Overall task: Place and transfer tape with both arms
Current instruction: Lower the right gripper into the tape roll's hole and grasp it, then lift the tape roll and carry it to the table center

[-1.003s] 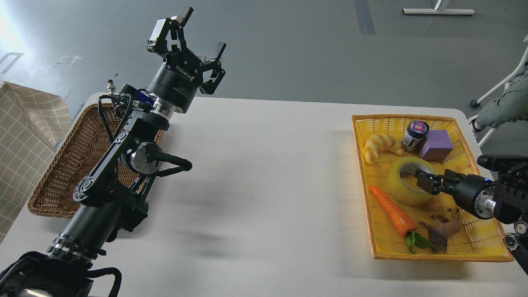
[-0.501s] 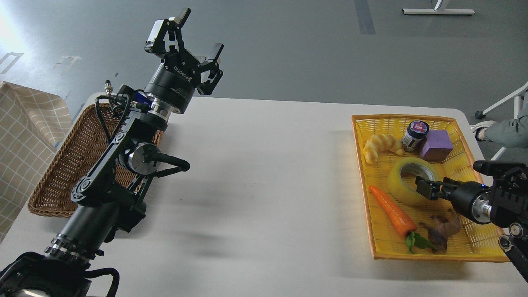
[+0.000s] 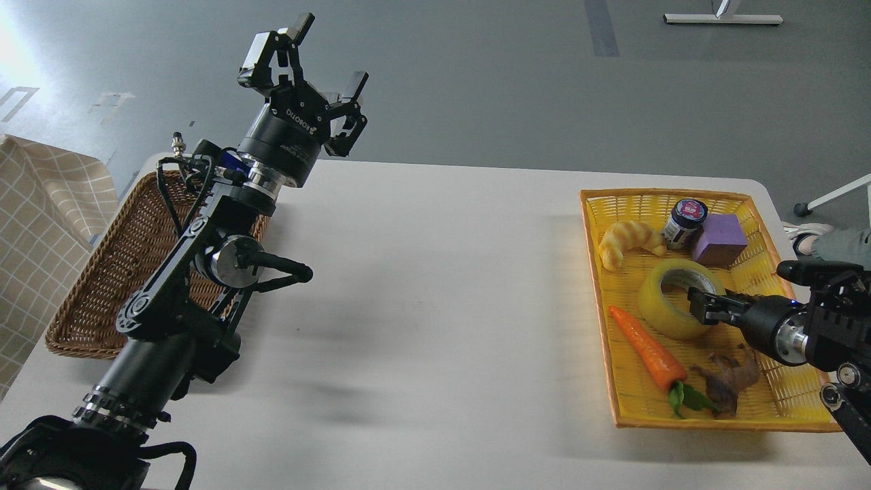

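right pincer (image 3: pixel 702 306): fingers indistinct, dark | tape (image 3: pixel 670 299): right side hidden | right arm (image 3: pixel 827 327): cut off

White table (image 3: pixel 442 306): brown wicker basket (image 3: pixel 116 272) at its left edge, yellow woven tray (image 3: pixel 789 401) at its right. In the tray: croissant toy (image 3: pixel 629 241) at the back left, dark jar with a blue-and-pink lid (image 3: pixel 684 223) just beside a purple block (image 3: pixel 719 239) at the back, carrot toy (image 3: pixel 650 350) with green leaves lying diagonal along the left side, brown animal figure (image 3: pixel 728 380) near the front. Off the table: beige checked cloth (image 3: pixel 41 224) at far left, grey floor (image 3: pixel 510 82) beyond.
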Controlling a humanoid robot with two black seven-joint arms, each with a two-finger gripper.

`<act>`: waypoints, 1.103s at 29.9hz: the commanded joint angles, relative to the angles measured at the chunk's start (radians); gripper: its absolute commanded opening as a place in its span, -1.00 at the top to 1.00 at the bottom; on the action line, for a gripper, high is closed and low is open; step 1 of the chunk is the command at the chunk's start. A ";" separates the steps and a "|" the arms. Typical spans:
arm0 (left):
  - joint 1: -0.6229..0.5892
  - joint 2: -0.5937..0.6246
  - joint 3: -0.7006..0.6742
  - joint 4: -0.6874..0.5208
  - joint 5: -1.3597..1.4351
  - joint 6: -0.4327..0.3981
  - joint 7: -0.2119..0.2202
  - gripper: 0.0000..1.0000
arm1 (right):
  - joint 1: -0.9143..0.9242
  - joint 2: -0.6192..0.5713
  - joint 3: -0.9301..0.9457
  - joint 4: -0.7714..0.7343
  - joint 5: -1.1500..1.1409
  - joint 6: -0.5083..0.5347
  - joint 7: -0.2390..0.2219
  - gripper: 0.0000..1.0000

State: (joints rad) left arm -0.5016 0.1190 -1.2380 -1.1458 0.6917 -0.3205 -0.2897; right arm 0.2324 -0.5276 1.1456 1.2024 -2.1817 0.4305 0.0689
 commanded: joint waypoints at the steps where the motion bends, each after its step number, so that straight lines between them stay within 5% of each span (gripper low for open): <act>1: 0.000 0.001 0.000 0.000 0.000 0.001 0.001 -0.96 | -0.001 0.001 0.002 0.005 0.000 0.017 0.000 0.35; 6: 0.000 0.001 0.000 0.000 0.000 0.001 0.001 -0.96 | 0.001 0.001 0.005 0.008 0.000 0.019 0.000 0.52; 23: 0.008 0.001 0.000 0.000 0.000 0.000 0.000 -0.96 | -0.016 -0.152 0.083 0.169 0.068 0.058 0.008 0.53; 33: 0.006 -0.001 0.000 0.000 0.000 -0.002 0.001 -0.96 | 0.232 -0.120 0.077 0.164 0.146 0.058 0.008 0.53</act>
State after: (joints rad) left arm -0.4935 0.1167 -1.2380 -1.1459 0.6917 -0.3219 -0.2899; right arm 0.3800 -0.6732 1.2423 1.3716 -2.0437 0.4889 0.0783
